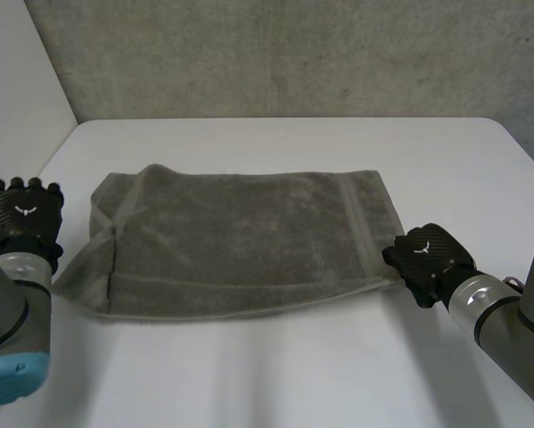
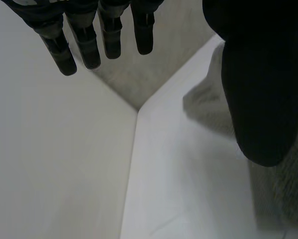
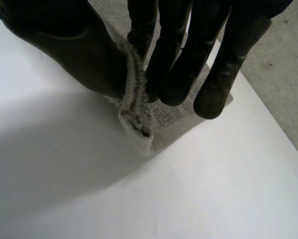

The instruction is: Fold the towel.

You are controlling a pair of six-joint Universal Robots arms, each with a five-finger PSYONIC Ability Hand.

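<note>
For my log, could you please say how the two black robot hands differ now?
The left black hand is open, fingers straight; the right black hand pinches the grey towel's corner. The left is beside the towel's left end, the right at its right end. Both are black.

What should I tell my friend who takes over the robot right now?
Left hand: open, holding nothing, beside the left end of the towel.
Right hand: shut, pinching the towel's near right corner.
The towel lies spread on the table, its left end rumpled.
Done: right corner grasped.
Left: probably grasp a left corner too, then fold the towel over.
</note>
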